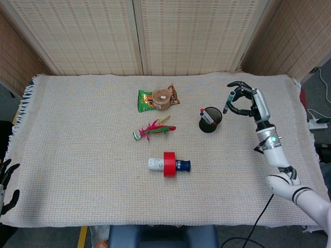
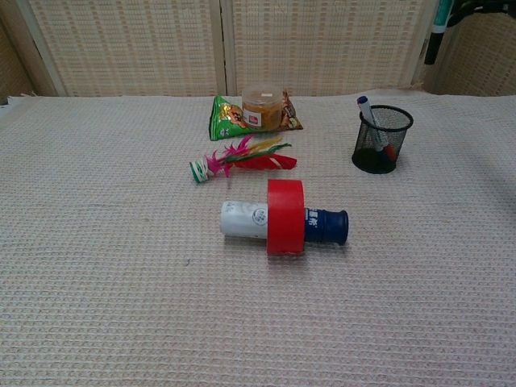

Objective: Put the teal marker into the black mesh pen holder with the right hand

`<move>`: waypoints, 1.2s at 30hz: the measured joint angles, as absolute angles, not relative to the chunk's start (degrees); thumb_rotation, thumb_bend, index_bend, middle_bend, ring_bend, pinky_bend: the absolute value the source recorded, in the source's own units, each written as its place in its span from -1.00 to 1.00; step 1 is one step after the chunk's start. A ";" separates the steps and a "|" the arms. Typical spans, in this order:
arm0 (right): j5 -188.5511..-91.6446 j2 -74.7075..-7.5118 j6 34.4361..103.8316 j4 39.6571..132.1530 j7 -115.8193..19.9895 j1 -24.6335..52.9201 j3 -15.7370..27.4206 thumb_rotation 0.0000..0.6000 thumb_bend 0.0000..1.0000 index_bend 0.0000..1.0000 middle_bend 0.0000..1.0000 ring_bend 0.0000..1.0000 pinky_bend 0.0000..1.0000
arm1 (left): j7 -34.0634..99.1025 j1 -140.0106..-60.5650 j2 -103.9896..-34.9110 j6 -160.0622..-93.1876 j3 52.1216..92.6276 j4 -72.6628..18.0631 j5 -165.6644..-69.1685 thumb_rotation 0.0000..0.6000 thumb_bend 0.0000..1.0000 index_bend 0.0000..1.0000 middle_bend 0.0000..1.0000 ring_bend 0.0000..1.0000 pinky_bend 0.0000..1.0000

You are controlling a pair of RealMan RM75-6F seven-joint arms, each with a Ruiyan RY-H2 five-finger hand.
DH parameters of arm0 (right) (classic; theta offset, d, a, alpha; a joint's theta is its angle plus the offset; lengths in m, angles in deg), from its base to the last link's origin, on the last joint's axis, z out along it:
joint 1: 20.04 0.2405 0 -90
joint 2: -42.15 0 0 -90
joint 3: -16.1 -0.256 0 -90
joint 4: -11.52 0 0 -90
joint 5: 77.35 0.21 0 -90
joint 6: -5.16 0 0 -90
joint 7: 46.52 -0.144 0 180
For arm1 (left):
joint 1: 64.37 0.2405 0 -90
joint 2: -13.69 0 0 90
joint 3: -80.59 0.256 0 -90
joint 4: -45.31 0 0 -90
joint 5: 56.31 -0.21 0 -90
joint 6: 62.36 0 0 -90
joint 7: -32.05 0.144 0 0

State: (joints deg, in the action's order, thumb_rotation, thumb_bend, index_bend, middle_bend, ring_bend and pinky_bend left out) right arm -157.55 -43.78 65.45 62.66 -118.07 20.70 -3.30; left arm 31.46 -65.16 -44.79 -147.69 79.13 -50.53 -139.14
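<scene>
We've got the teal marker [image 1: 228,102] pinched in our right hand [image 1: 247,102], tip hanging down, up high and just right of the black mesh pen holder [image 1: 211,120]. Need to shift left over the rim, then lower straight. Watch the pens [image 1: 208,117] already inside. Bottle w/ red ring [image 1: 169,164], feather toy [image 1: 153,129], snack packet [image 1: 158,99] sit further left, no obstacle.

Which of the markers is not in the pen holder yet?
The teal marker, held up in the right hand beyond the black mesh pen holder; the blue-capped marker already stands inside it.
</scene>
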 measured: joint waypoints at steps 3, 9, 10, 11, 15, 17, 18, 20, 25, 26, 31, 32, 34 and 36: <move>-157.76 -45.70 64.47 58.72 -119.74 21.85 -2.79 1.00 -0.36 0.45 -0.38 0.04 -0.01 | 31.42 -65.48 -44.97 -146.79 78.94 -50.13 -138.30 1.00 -0.17 -0.69 -0.97 -1.00 -0.56; -158.10 -49.36 62.79 51.74 -123.05 23.70 -1.71 1.00 -0.35 0.46 -0.38 0.04 -0.01 | 30.97 -65.77 -45.23 -145.96 78.58 -49.37 -137.13 1.00 -0.17 -0.68 -0.97 -1.00 -0.57; -158.16 -49.90 62.55 50.73 -123.47 23.96 -1.52 1.00 -0.35 0.46 -0.38 0.04 -0.01 | 30.89 -65.81 -45.27 -145.82 78.52 -49.22 -136.94 1.00 -0.17 -0.68 -0.97 -1.00 -0.58; -158.22 -50.44 62.30 49.72 -123.88 24.20 -1.33 1.00 -0.35 0.47 -0.38 0.04 -0.01 | 30.81 -65.85 -45.31 -145.69 78.47 -49.07 -136.77 1.00 -0.17 -0.68 -0.97 -1.00 -0.59; -158.40 -52.90 60.88 45.06 -125.79 25.32 -0.49 1.00 -0.35 0.47 -0.38 0.04 -0.01 | 30.30 -66.07 -45.51 -144.96 78.22 -48.37 -135.92 1.00 -0.17 -0.68 -0.97 -1.00 -0.60; -158.48 -53.94 60.15 43.05 -126.54 25.78 -0.10 1.00 -0.35 0.47 -0.38 0.04 -0.01 | 29.99 -66.14 -45.56 -144.69 78.09 -48.08 -135.53 1.00 -0.17 -0.68 -0.97 -1.00 -0.60; -158.55 -54.65 59.64 41.68 -127.05 26.08 0.19 1.00 -0.35 0.47 -0.38 0.04 -0.01 | 29.78 -66.18 -45.58 -144.54 78.00 -47.92 -135.31 1.00 -0.17 -0.68 -0.97 -1.00 -0.61; -158.67 -55.78 58.87 39.58 -127.74 26.50 0.65 1.00 -0.35 0.47 -0.38 0.04 0.00 | 29.56 -66.23 -45.60 -144.33 77.90 -47.69 -135.02 1.00 -0.17 -0.68 -0.97 -1.00 -0.61; -159.07 -59.59 57.28 33.46 -128.61 27.24 2.10 1.00 -0.35 0.47 -0.38 0.04 0.00 | 29.19 -66.41 -45.76 -143.80 77.76 -47.08 -134.61 1.00 -0.17 -0.68 -0.97 -1.00 -0.61; -159.12 -60.34 57.10 32.41 -128.61 27.32 2.33 1.00 -0.35 0.48 -0.38 0.04 0.00 | 29.14 -66.45 -45.79 -143.75 77.76 -47.00 -134.61 1.00 -0.17 -0.68 -0.97 -1.00 -0.61; -159.11 -63.99 56.41 27.57 -129.02 27.97 3.13 1.00 -0.34 0.49 -0.38 0.04 0.00 | 29.17 -66.47 -45.92 -143.90 77.79 -46.87 -134.90 1.00 -0.17 -0.67 -0.97 -1.00 -0.61; -159.09 -64.41 56.22 27.01 -129.24 28.13 3.22 1.00 -0.34 0.50 -0.38 0.04 0.00 | 29.18 -66.47 -45.94 -143.92 77.79 -46.85 -134.92 1.00 -0.17 -0.66 -0.97 -1.00 -0.61; -159.05 -65.17 55.60 25.94 -129.66 28.49 3.45 1.00 -0.34 0.50 -0.38 0.04 0.00 | 29.13 -66.46 -45.95 -143.90 77.80 -46.84 -134.88 1.00 -0.17 -0.66 -0.97 -1.00 -0.61; -158.94 -65.75 54.81 25.10 -130.07 28.87 3.59 1.00 -0.34 0.51 -0.38 0.04 0.00 | 29.09 -66.45 -45.94 -143.89 77.76 -46.85 -134.79 1.00 -0.17 -0.66 -0.97 -1.00 -0.61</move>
State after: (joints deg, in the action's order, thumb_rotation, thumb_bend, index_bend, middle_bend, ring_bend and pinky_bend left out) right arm -158.94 -65.75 54.81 25.10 -130.07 28.87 3.59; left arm 29.09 -66.45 -45.94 -143.89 77.76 -46.85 -134.79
